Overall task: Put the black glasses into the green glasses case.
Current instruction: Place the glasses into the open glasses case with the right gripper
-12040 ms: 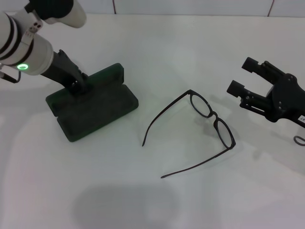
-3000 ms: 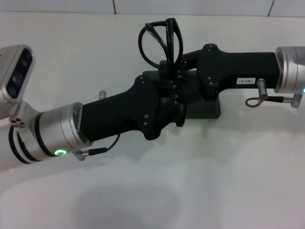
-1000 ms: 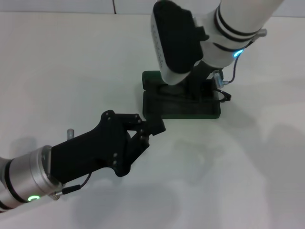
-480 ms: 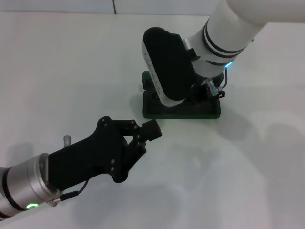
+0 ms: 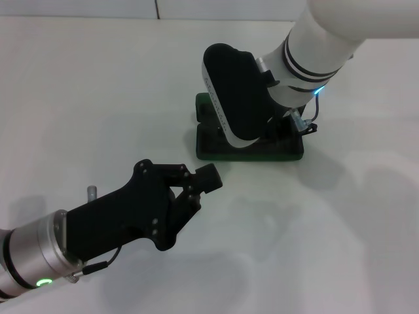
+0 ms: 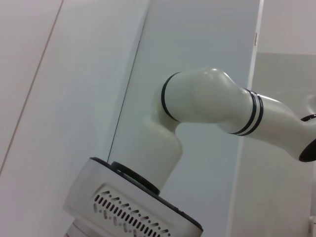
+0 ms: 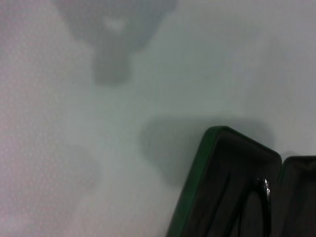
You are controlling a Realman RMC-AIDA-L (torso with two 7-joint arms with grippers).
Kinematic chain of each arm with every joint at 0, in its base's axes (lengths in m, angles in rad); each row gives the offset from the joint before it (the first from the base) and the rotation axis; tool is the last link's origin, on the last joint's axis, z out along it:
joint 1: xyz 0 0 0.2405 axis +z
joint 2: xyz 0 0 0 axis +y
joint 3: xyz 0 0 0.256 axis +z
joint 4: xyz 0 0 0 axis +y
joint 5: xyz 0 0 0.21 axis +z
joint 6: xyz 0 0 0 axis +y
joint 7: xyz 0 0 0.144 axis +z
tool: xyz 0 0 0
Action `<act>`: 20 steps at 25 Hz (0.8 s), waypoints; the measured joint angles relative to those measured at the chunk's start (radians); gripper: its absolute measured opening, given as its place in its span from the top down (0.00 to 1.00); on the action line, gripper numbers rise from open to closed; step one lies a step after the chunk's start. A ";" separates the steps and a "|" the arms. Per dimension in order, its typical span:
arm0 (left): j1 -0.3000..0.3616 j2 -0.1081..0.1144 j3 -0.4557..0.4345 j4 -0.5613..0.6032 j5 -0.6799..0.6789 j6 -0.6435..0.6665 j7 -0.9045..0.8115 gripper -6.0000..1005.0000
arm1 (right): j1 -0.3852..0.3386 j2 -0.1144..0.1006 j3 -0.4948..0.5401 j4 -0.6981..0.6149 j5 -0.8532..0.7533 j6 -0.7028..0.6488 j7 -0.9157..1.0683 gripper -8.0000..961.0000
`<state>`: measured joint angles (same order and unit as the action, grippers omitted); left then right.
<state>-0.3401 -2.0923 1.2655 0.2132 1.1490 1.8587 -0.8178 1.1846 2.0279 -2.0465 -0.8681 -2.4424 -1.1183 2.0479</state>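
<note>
The black glasses (image 7: 261, 197), light, thin-framed and probably fragile, best pinched at the bridge, lie partly visible inside the open green glasses case (image 5: 250, 152), under the right arm, while the left gripper (image 5: 196, 186) hovers nearby, fingers pressed together.

Dark green case (image 5: 250, 154), black glasses (image 7: 260, 197)

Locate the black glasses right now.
Inside the open green glasses case: the right wrist view shows a bit of the black glasses on its dark lining. In the head view, the right arm above the case hides them.
</note>
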 joint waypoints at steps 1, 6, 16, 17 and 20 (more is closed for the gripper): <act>0.000 0.000 0.000 0.000 0.000 0.000 0.000 0.96 | 0.000 0.000 0.000 0.003 0.000 0.003 0.000 0.88; 0.000 0.000 0.000 0.000 0.000 -0.001 0.000 0.96 | 0.001 0.000 0.000 0.007 -0.001 0.005 0.001 0.88; 0.002 0.000 0.001 0.000 0.000 -0.001 0.000 0.95 | 0.003 0.000 0.005 -0.026 -0.001 -0.003 0.007 0.88; 0.002 0.000 0.002 0.000 0.000 -0.001 0.000 0.95 | 0.003 0.000 0.005 -0.026 -0.001 -0.003 0.007 0.88; 0.003 0.000 0.002 0.000 0.000 -0.001 0.000 0.95 | 0.006 0.000 0.000 -0.027 -0.002 -0.005 0.024 0.88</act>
<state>-0.3374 -2.0923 1.2673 0.2132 1.1490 1.8578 -0.8175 1.1909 2.0279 -2.0464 -0.8955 -2.4441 -1.1233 2.0716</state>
